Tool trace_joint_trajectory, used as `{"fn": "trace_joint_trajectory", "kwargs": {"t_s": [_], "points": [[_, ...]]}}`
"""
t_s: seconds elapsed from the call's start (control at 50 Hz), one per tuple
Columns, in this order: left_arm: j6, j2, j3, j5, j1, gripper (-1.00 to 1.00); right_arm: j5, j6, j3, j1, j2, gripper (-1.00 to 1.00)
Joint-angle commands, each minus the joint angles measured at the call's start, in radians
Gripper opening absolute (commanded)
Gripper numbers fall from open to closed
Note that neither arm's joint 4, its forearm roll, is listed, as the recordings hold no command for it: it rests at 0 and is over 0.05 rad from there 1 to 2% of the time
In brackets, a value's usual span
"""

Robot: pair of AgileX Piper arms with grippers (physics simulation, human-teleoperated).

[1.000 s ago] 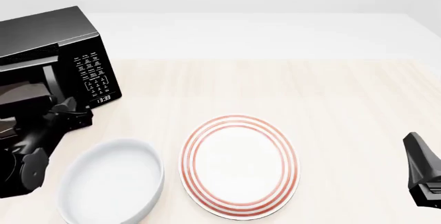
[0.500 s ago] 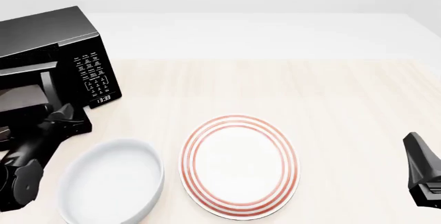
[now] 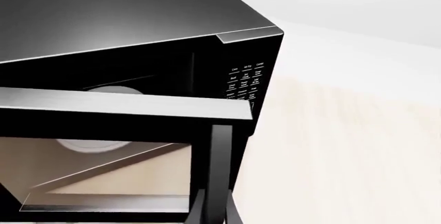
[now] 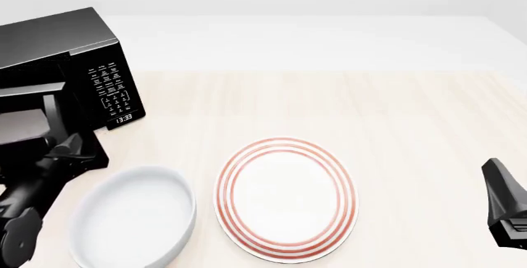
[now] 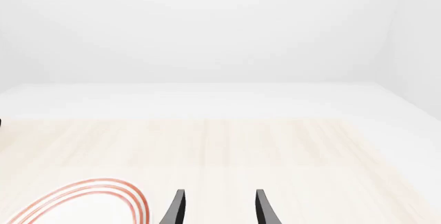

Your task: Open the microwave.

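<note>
The black microwave [image 4: 74, 46] stands at the table's far left, its keypad panel [image 4: 111, 89] and clock facing me. Its door [image 4: 29, 123] is swung partly open. My left gripper [image 4: 78, 147] sits at the door's free edge and appears shut on it. In the left wrist view the microwave [image 3: 138, 22] fills the frame, with the open door [image 3: 124, 110], the pale turntable [image 3: 90, 144] seen through its window, and the door's edge running down to my left gripper [image 3: 217, 214]. My right gripper [image 4: 497, 178] hangs at the near right, open and empty, as the right wrist view [image 5: 219, 211] shows.
A white bowl [image 4: 132, 221] sits just right of my left arm at the near left. A white plate with red rings [image 4: 286, 197] lies at the centre front and shows in the right wrist view [image 5: 90, 198]. The wooden table [image 4: 371, 113] stretches right.
My left gripper has drawn back toward the near left, and the microwave door has swung further open with it. The right arm has not moved.
</note>
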Motion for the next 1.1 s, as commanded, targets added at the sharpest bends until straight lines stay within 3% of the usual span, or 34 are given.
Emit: {"fn": "trace_joint_trajectory", "kwargs": {"t_s": [0.02,1.08,1.1], "points": [[-0.021,-0.068,-0.026,-0.040,-0.082,-1.00,0.000,0.000,0.000,0.000,0.000,1.00],[-0.045,-0.101,0.000,-0.040,-0.070,-1.00,0.000,0.000,0.000,0.000,0.000,1.00],[-0.043,-0.102,0.001,-0.039,-0.069,1.00,0.000,0.000,0.000,0.000,0.000,1.00]]}}
